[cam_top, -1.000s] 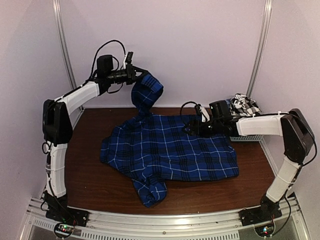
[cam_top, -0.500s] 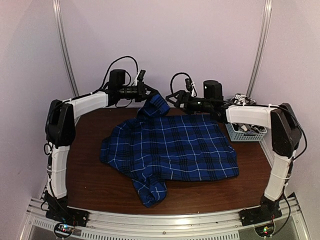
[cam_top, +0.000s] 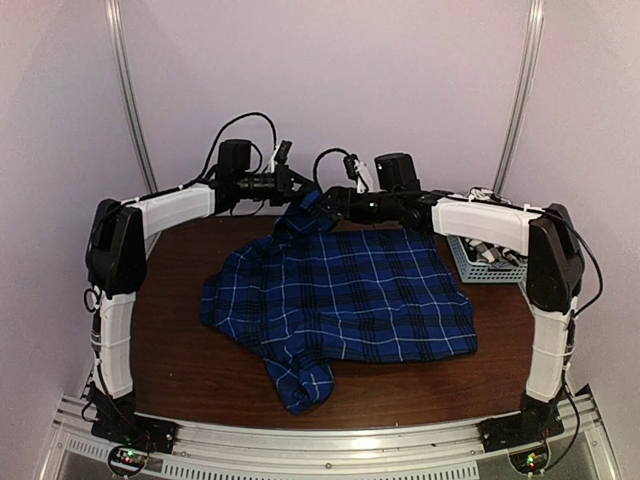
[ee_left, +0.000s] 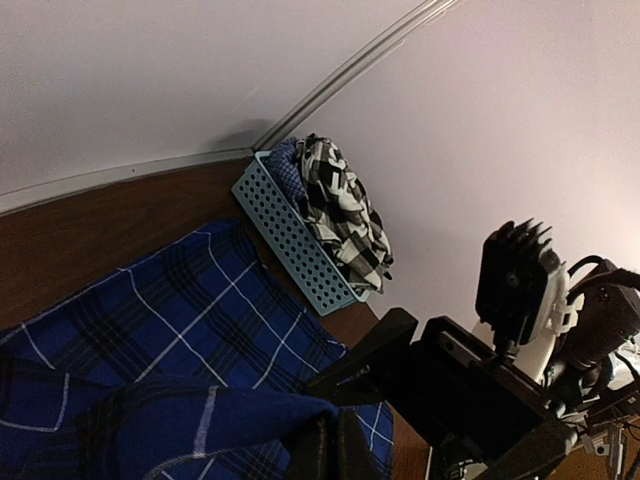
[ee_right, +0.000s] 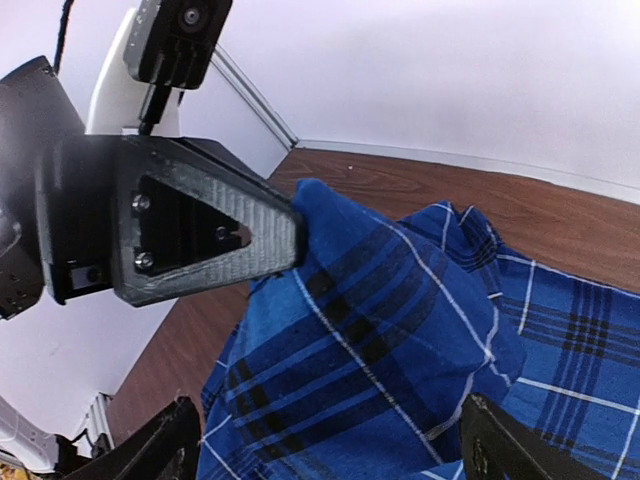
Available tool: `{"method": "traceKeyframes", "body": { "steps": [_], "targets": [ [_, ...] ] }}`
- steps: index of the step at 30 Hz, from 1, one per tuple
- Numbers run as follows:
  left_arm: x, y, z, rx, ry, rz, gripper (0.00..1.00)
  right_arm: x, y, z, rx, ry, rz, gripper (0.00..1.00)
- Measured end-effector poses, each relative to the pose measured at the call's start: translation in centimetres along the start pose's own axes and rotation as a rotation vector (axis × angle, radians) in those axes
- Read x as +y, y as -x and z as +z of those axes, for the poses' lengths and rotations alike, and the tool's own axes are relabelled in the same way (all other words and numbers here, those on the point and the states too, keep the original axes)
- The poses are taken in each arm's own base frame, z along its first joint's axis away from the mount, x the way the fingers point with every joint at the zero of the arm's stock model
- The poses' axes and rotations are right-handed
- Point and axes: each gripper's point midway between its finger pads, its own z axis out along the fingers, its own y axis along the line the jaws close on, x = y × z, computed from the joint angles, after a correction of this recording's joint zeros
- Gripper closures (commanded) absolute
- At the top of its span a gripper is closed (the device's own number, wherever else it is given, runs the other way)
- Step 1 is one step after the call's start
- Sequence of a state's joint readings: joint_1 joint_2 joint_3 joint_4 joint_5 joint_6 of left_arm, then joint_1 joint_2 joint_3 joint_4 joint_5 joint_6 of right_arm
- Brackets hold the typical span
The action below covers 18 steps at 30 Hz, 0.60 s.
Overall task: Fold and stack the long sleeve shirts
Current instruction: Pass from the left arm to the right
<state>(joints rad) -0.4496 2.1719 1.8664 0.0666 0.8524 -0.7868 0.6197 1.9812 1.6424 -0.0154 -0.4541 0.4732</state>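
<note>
The royal-blue plaid shirt lies spread on the brown table, one sleeve lifted at the back. My left gripper is shut on that sleeve's end; in the left wrist view its fingers pinch the blue cloth. My right gripper is wide open right beside it, with the raised sleeve between its spread fingertips. The black-and-white check shirt sits bunched in the basket.
The small light-blue slotted basket stands at the back right of the table, behind the right forearm; it also shows in the left wrist view. The back wall is close behind both grippers. The shirt's other sleeve lies bunched near the front edge.
The right arm has left the shirt's body and swung up and left to the left gripper. The left gripper has lowered the held sleeve and moved slightly right.
</note>
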Motion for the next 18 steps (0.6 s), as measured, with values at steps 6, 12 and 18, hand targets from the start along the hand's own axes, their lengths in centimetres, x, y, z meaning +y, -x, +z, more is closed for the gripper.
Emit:
{"method": "traceKeyframes", "body": {
  "steps": [6,12,18],
  "targets": [
    [-0.3,-0.5,0.3,0.011,-0.005,-0.004,1.00,-1.7,-1.2,0.8,0.032,-0.139,-0.106,0.12],
    [-0.2,-1.1,0.1,0.021,-0.004,-0.013,1.00,-2.6,-2.9,1.4,0.081,-0.198,-0.194,0.23],
    [-0.2,-1.6,-0.1,0.026,-0.003,-0.019,1.00,-2.9,-3.0,1.9,0.095,-0.209,-0.241,0.51]
  ]
}}
